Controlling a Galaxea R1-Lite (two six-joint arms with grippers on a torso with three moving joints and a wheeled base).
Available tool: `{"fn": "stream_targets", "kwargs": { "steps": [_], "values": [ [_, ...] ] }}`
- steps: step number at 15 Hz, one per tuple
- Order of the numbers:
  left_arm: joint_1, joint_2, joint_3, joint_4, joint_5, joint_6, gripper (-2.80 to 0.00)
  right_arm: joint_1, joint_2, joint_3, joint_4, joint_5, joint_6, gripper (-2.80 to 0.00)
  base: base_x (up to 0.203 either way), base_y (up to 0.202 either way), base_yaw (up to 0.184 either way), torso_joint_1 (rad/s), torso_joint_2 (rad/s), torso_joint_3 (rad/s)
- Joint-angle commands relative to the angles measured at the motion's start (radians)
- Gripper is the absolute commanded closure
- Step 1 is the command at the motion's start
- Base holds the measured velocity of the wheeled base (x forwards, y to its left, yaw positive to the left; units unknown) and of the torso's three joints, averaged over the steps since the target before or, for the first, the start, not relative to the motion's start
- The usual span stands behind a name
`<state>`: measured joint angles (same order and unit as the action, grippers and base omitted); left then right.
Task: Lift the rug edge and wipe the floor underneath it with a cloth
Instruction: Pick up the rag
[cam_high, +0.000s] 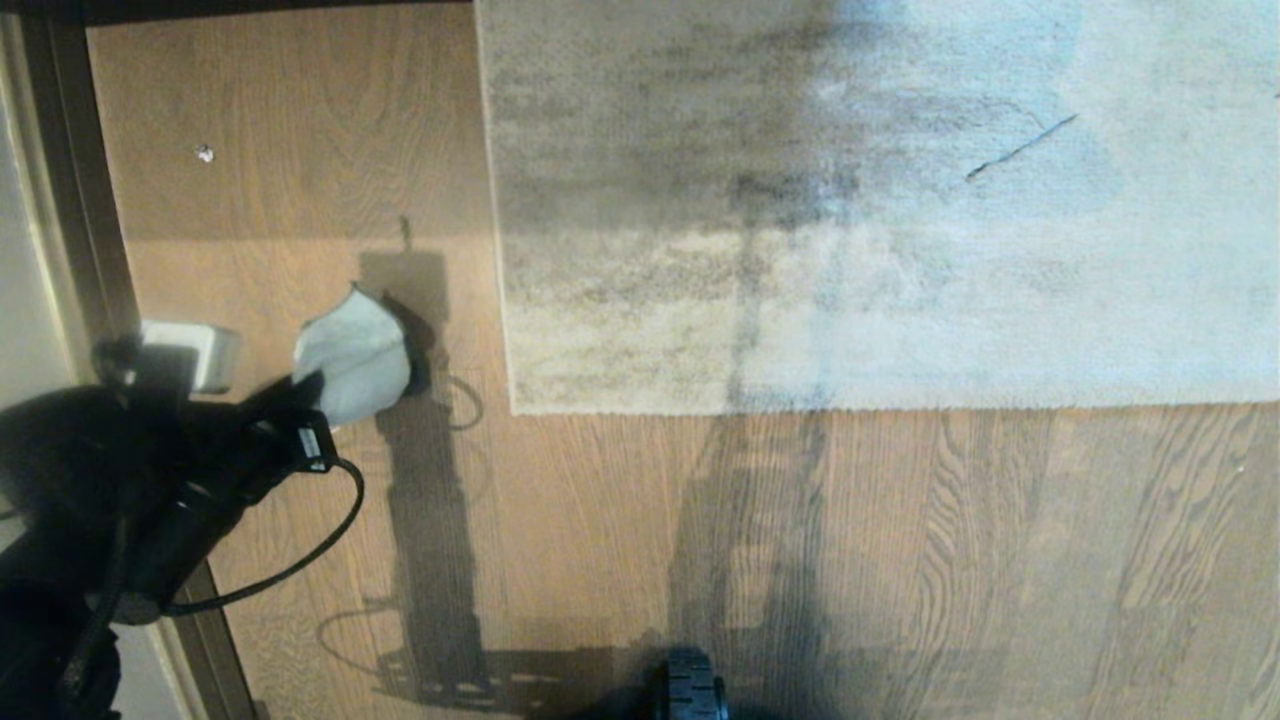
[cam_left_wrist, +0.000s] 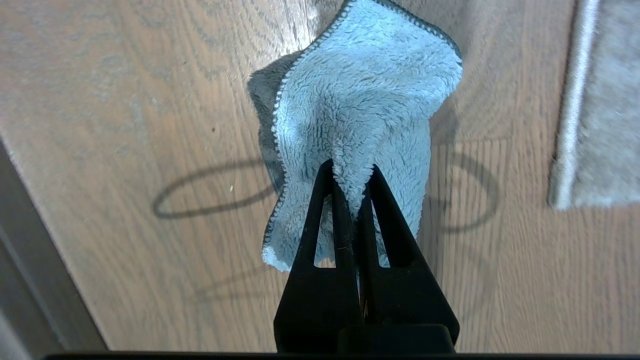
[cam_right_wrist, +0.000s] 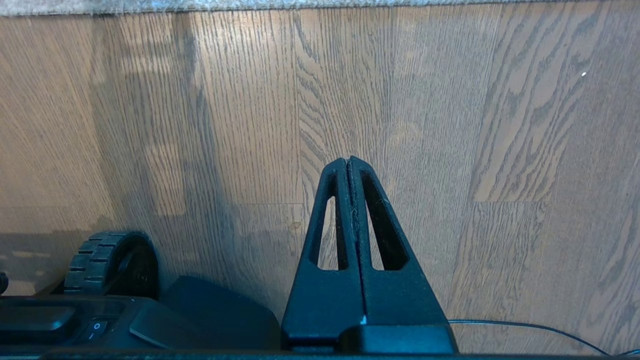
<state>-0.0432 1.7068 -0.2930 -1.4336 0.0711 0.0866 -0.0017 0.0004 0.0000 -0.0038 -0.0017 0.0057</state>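
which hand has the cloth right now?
The left hand, shut on a bunched fold of the cloth over the floor. The right hand is shut on nothing.

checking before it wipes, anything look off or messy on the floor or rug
Little stands out. A small pale speck lies on the floor, left of the rug, which has a thin dark line. The rug edge lies flat.
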Motion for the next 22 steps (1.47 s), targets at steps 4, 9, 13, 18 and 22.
{"fn": "stream_targets", "kwargs": {
  "steps": [4,9,13,18,22],
  "values": [
    [-0.001,-0.087,0.057,-0.007,-0.001,-0.001,0.0,0.0,0.0,0.0,-0.001,0.0,0.0,0.0,0.0,0.0,0.0,0.0,0.0,0.0],
    [0.0,-0.144,0.061,-0.004,0.001,-0.003,0.0,0.0,0.0,0.0,-0.001,0.0,0.0,0.0,0.0,0.0,0.0,0.0,0.0,0.0],
    [0.0,-0.204,0.105,-0.002,0.001,-0.005,0.0,0.0,0.0,0.0,-0.001,0.0,0.0,0.0,0.0,0.0,0.0,0.0,0.0,0.0],
    [0.0,-0.288,0.184,-0.001,0.0,-0.005,0.0,0.0,0.0,0.0,-0.001,0.0,0.0,0.0,0.0,0.0,0.0,0.0,0.0,0.0],
    [0.0,-0.32,0.187,-0.001,0.001,-0.004,0.0,0.0,0.0,0.0,-0.001,0.0,0.0,0.0,0.0,0.0,0.0,0.0,0.0,0.0]
  ]
}}
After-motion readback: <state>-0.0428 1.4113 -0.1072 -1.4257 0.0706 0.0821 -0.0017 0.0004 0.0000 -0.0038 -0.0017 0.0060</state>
